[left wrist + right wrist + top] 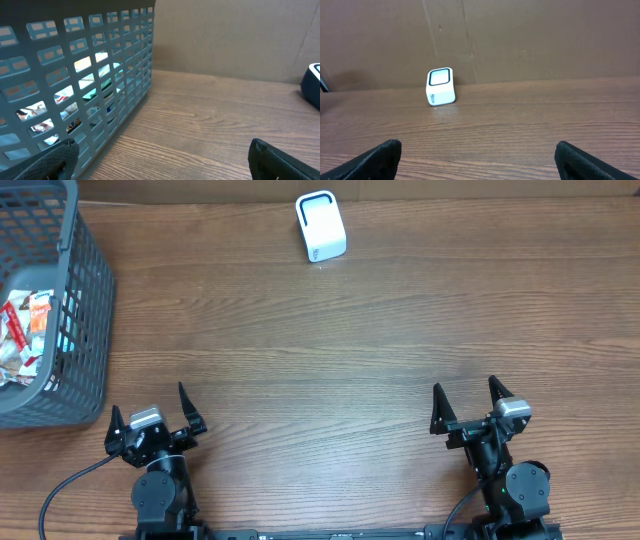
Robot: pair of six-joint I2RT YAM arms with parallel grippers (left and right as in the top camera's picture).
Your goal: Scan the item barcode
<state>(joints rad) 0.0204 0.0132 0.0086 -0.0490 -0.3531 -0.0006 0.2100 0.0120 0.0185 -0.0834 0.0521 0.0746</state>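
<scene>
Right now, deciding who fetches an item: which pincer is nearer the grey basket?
Left. The left pincer sits just beyond the basket, by its near corner; the right pincer is far off to the right.

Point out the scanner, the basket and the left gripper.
scanner (321,226), overhead view, middle of its white body.
basket (92,310), overhead view, on its grey side wall.
left gripper (149,398), overhead view, midway between its open fingertips.

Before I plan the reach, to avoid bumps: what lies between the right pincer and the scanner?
Only bare table between the right pincer and the scanner, shown in overhead and right wrist views.
</scene>
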